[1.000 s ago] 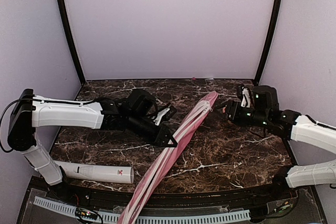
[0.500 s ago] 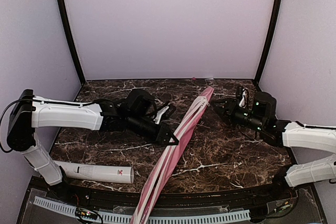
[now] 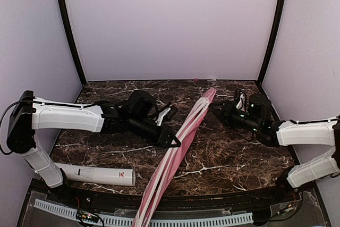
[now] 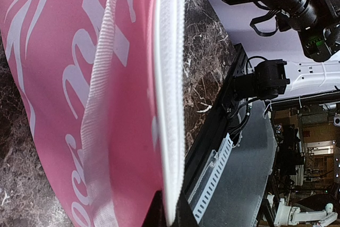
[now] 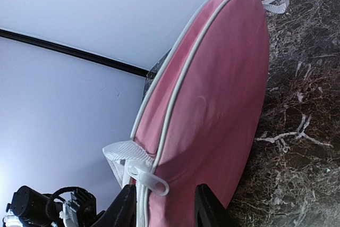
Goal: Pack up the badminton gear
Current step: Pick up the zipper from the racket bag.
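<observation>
**Bag clamped by left arm, right fingers at its far end**

- Near left: tall white tube with a red logo [image 3: 98, 174] lies on its side on the dark marble table [image 3: 228, 152], parallel to the near edge and just in front of the left arm's base. Nothing touches it.
- Left gripper [image 3: 174, 143]: reaches in to mid-table, fingers closed on the long pink racket-shaped bag [image 3: 194, 123], at its white zip edge about halfway along.
- Bag: runs diagonally through the centre. Narrow end sticks out past the near table edge, wide head points far right. It stands on its edge rather than lying flat. White lettering on the side is visible in the left wrist view.
- Right gripper [image 3: 215, 108]: at the bag's wide far end. Its fingers [image 5: 210, 206] stand apart, one on either side of the bag's piped rim. A white zip pull [image 5: 150, 183] sits just above the gap. Can't tell whether the fingers actually pinch the fabric.
- A white webbing loop [image 5: 276, 3] sits at the bag's far tip, against the table.
</observation>
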`<state>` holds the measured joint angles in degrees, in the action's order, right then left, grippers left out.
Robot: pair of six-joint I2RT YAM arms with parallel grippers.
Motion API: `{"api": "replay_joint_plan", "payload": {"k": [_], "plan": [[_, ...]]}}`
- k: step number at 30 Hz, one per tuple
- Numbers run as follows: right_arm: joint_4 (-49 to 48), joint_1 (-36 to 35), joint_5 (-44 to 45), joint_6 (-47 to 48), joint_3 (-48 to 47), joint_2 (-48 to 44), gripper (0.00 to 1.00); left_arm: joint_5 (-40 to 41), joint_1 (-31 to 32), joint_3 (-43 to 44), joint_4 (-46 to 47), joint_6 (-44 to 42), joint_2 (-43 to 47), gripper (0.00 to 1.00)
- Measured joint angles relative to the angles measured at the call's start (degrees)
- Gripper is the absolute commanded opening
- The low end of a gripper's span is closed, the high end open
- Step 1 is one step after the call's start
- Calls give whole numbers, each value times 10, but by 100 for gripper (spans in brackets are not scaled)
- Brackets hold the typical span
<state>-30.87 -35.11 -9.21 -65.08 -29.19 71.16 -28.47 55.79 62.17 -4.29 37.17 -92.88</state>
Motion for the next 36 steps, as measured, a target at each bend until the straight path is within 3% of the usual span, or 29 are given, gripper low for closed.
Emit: {"api": "replay_joint_plan", "payload": {"k": [18,22,36], "plan": [[-42,0,0,-1,-20,38,12,-1,0,0,1,0,0,0],[-45,0,1,1,-20,38,0,-1,0,0,3,0,0,0],[-35,-8,-3,34,-25,18,0,0,0,-1,11,1,0,0]]}}
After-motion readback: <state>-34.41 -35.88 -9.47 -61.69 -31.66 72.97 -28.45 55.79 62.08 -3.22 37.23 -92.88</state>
